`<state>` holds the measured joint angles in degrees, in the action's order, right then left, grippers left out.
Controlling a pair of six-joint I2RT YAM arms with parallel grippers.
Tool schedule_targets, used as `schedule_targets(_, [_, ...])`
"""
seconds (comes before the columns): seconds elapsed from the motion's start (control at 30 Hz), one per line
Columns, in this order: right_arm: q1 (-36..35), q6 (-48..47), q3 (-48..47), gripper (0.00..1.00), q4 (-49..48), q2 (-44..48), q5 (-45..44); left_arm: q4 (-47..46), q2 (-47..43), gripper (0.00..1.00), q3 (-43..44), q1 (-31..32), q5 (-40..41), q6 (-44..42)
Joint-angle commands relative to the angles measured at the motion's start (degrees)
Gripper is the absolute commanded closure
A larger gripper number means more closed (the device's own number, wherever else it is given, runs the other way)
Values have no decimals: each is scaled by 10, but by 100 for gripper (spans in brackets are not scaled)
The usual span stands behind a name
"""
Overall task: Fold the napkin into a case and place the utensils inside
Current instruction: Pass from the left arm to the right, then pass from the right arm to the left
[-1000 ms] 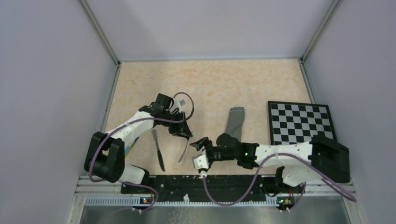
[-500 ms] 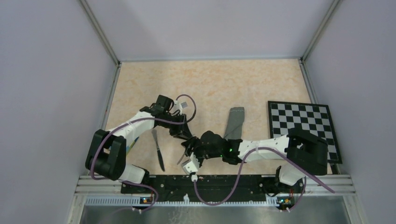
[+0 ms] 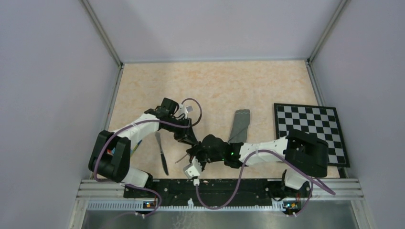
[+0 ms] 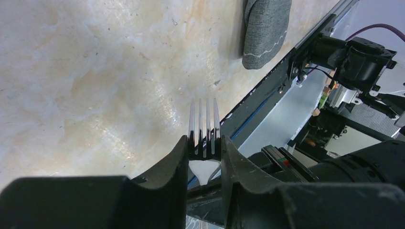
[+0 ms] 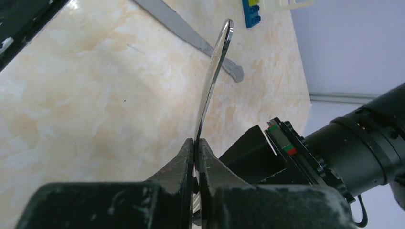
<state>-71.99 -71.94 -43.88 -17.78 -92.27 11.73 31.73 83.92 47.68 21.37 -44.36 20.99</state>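
Note:
The silver fork (image 4: 204, 125) hangs above the table between both grippers. My left gripper (image 4: 204, 149) is shut on the fork's head, with the tines sticking out past the fingers. My right gripper (image 5: 196, 143) is shut on the fork's handle (image 5: 215, 71), which rises out of the jaws edge-on. In the top view the left gripper (image 3: 189, 139) and the right gripper (image 3: 195, 152) meet near the table's front middle. The silver knife (image 3: 162, 153) lies flat to their left. The dark grey napkin (image 3: 240, 125), folded into a narrow case, lies to the right.
A black-and-white checkered board (image 3: 308, 131) lies at the right edge. A blue block (image 5: 250, 12) sits beyond the knife (image 5: 191, 36) near the left arm's base. The black rail (image 3: 219, 186) runs along the front edge.
My right arm moved slightly left beside the left gripper and its jaws closed on the fork's handle. The left gripper kept its hold on the fork's head.

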Motion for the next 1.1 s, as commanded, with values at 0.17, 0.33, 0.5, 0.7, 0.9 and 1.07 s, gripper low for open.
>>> schedule_targets(0.17, [2, 234, -7, 100, -7, 42, -11, -25, -70, 28, 13, -21, -4, 1])
schedule_targets(0.33, [37, 493, 101, 100, -92, 151, 64, -111, -169, 13, -17, -77, 46, 43])
schedule_targets(0.5, [127, 868, 163, 100, -137, 270, 36, -370, -272, 6, -133, -85, -30, 165])
schedule_targets(0.7, [261, 1120, 184, 100, -157, 312, 120, -646, -322, 4, -229, -57, -82, 292])
schedule_targets(0.9, [289, 1171, 168, 100, -224, 260, 250, -664, -290, 2, -224, 80, 0, 292])
schedule_targets(1.07, [289, 1191, 184, 100, -273, 258, 290, -705, -253, 7, -229, 97, 52, 327])
